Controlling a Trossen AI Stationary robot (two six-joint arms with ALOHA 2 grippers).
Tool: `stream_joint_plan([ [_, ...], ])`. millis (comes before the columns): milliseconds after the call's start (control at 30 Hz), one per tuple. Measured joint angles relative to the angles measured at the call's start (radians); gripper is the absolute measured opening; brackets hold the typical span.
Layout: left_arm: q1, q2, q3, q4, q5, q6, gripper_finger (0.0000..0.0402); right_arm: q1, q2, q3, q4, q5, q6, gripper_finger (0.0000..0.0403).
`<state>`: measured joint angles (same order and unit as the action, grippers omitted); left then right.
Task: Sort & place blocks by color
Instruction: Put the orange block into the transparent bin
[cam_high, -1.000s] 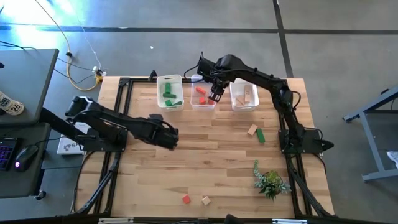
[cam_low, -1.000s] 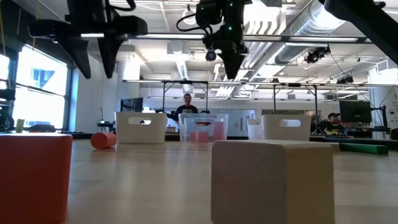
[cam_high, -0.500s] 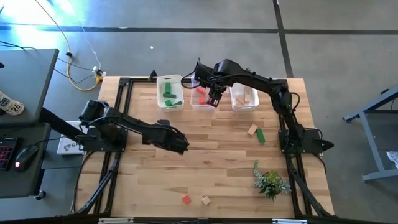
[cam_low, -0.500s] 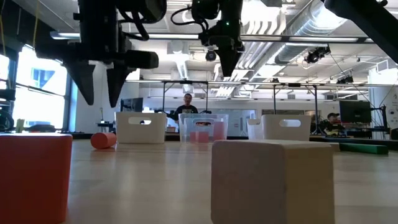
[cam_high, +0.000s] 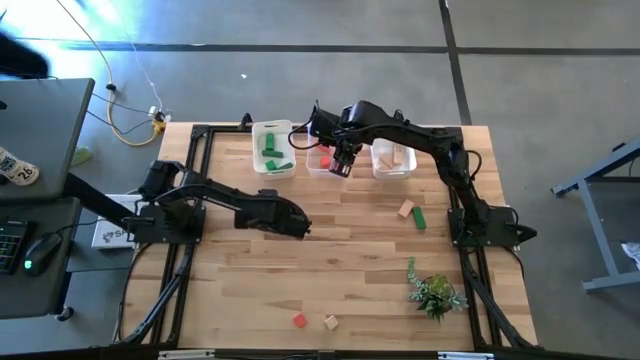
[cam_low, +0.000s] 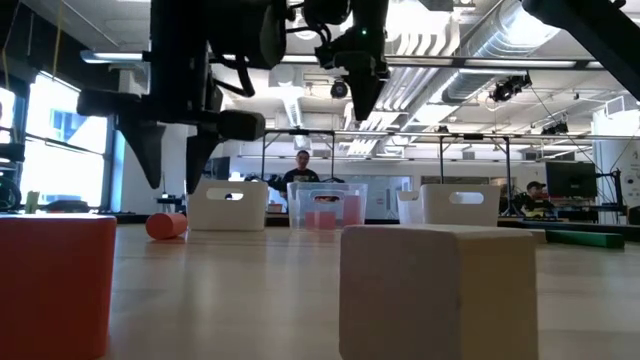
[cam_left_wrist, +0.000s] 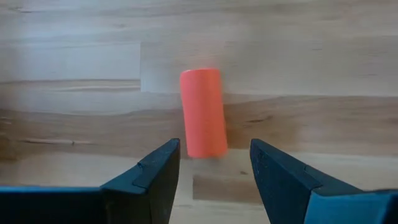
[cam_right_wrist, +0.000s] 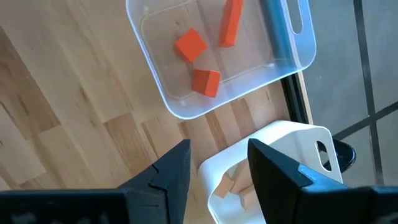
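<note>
Red cylinder (cam_left_wrist: 203, 112) lies on its side on the bare table (cam_high: 340, 260), roughly mid-table, in front of the bins. The left gripper (cam_left_wrist: 214, 165) hangs right over it, fingers apart, nothing between them. In the left wrist view the cylinder's near end sits in the gap, a bit toward one finger, long axis running slightly off the gap's line.

Step in hand, as I read it: grab this red piece w/ the left arm and take it to the clear bin (cam_right_wrist: 186, 106), which already holds three red pieces.

How to do it well:
- Centre the gap over the cylinder's middle, not its end, else it may pivot or squirt out.
- Pinch across the round sides, fingers square to the long axis. It's round, so it can roll if one finger touches first.
- Drop straight down, close only once low.

Right gripper (cam_right_wrist: 217, 168) is up over the bins, fingers apart & empty, btwn the clear bin and the white bin w/ tan pieces (cam_right_wrist: 273, 162). Risk: both arms near the clear bin at once, so the right should clear off first.

White bin (cam_high: 272, 148) w/ green pieces sits beside the clear bin. Still loose: tan block (cam_high: 405, 209) touching or just beside green block (cam_high: 419, 218) on the right side; red cube (cam_high: 298, 320) and tan cube (cam_high: 330, 322) at the near edge.
</note>
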<state>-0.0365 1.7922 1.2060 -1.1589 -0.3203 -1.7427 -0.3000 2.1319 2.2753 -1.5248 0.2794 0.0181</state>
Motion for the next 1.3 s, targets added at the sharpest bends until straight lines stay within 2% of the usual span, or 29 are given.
stream_joint_plan([
  [267,0.028,-0.001,-0.005,-0.004,-0.006,0.032,0.0184,0.0,0.0,0.0,0.008,0.0,0.0,0.0146],
  [600,0.038,-0.001,-0.143,0.15,0.022,0.022,0.0184,0.0,0.0,0.0,0.017,-0.001,0.0,0.0146],
  [967,0.097,0.003,-0.146,0.166,0.028,0.124,0.0184,0.0,0.0,0.0,0.03,-0.001,0.0,0.0146],
  [1300,0.127,0.1,-0.137,0.167,0.08,0.269,0.0184,0.0,0.0,0.0,0.033,-0.002,0.004,0.0146],
])
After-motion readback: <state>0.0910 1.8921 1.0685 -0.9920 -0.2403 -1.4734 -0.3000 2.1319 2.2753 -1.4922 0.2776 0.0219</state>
